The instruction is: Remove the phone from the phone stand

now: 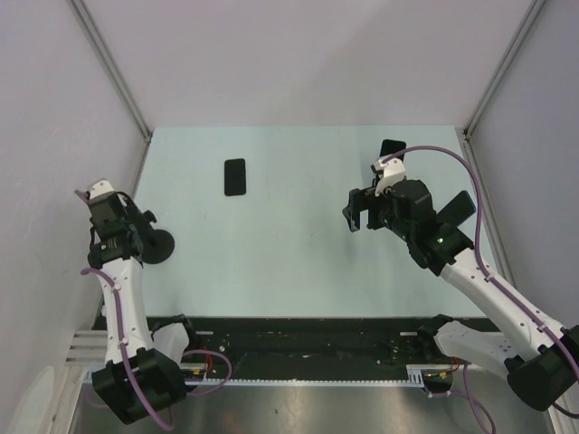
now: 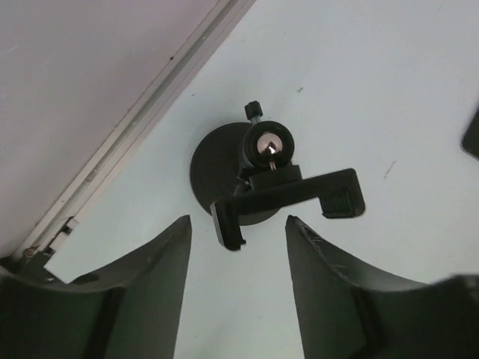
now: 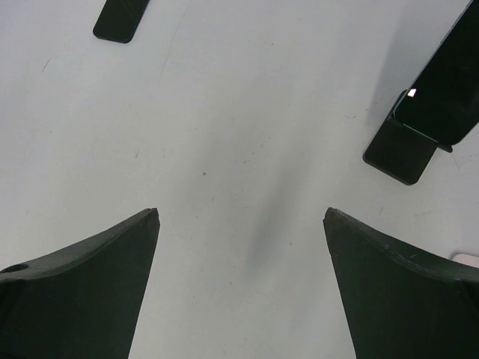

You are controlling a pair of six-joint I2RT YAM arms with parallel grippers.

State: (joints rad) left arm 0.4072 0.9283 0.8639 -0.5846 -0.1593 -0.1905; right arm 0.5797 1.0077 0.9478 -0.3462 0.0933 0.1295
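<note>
A black phone (image 1: pixel 235 176) lies flat on the pale table, also seen at the top left of the right wrist view as the phone (image 3: pixel 120 19). The phone stand (image 2: pixel 281 191), a black clamp on a ball joint over a round base, stands empty at the left stand (image 1: pixel 161 246). My left gripper (image 2: pixel 238 218) hovers open right over it, the clamp's near end just ahead of the fingertips. My right gripper (image 3: pixel 241 213) stands wide open over bare table, gripper (image 1: pixel 355 212) well right of the flat phone.
A second dark phone (image 3: pixel 449 82) leans in a small black wedge holder (image 3: pixel 404 153) at the back right (image 1: pixel 391 147). A white wall with a metal rail (image 2: pixel 142 112) runs close along the left of the stand. Enclosure walls border the table.
</note>
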